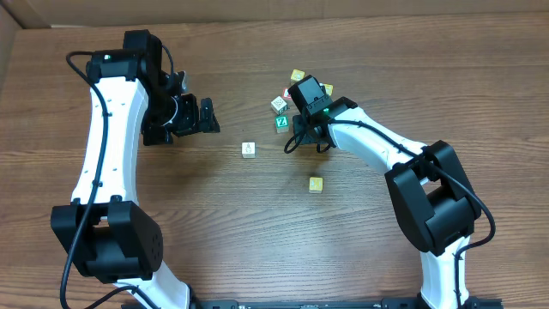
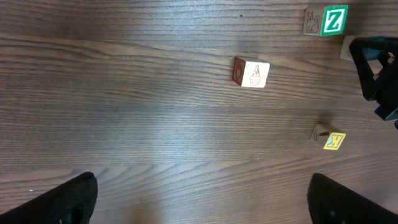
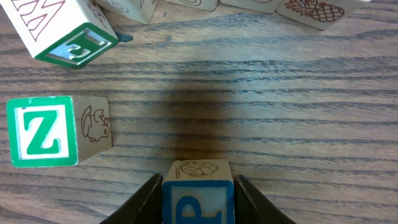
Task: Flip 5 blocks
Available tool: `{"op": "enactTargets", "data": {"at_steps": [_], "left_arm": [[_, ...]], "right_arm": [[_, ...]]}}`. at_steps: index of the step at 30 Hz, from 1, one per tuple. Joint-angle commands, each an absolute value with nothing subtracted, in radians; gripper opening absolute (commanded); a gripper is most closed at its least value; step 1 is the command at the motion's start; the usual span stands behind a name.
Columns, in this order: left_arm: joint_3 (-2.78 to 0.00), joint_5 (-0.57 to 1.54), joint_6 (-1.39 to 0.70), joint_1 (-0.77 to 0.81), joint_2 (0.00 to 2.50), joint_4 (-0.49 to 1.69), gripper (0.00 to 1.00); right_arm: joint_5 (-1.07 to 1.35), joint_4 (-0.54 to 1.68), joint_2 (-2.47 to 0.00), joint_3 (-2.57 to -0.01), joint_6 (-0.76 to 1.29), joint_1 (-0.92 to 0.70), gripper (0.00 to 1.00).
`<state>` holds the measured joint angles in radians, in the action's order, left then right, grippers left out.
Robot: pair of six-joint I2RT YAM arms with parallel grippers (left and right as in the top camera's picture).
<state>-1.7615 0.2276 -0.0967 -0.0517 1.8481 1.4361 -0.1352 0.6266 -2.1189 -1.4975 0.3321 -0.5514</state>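
- table: wood-grain top, brown, smooth, low sheen.
- Z block: bare pale wood, matt. Side face printed with a brown line drawing. Z face painted green and white, slight gloss.
- blue block, below and right of the Z block: same bare wood on top, blue painted face.
- right gripper, fingers either side of the blue block: black, matt, plastic-looking.
- left arm shell: white, glossy plastic.

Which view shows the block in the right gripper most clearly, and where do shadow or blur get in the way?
Right wrist: sharp on the blue block pinched in the right gripper and the green Z block; a soft shadow darkens the table just ahead. Overhead: evenly lit, blocks tiny, held one hidden by the gripper. Left wrist: crisp grain, own fingers dark and blurred.
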Motion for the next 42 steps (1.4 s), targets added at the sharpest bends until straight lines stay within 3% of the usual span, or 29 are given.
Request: {"op": "enactTargets", "data": {"at_steps": [1, 7, 24, 42], "left_arm": [[-1.787, 0.228, -0.093, -0.045, 1.861, 1.435, 1.0], [-1.787, 0.228, -0.093, -0.045, 1.861, 1.435, 1.0], [-1.787, 0.228, -0.093, -0.045, 1.861, 1.435, 1.0], [-1.787, 0.228, -0.093, -0.045, 1.861, 1.435, 1.0]], "right_arm": [[-0.141, 0.622, -2.121, -1.492, 0.328, -0.553, 0.37], [-0.131, 0.653, -2.115, -1.5, 0.329, -0.553, 0.31], [0.139, 0.847, -1.999, -1.549, 0.402, -0.564, 0.31], [0.037, 0.972, -2.0, -1.535, 0.633, -0.716, 0.28]]}}
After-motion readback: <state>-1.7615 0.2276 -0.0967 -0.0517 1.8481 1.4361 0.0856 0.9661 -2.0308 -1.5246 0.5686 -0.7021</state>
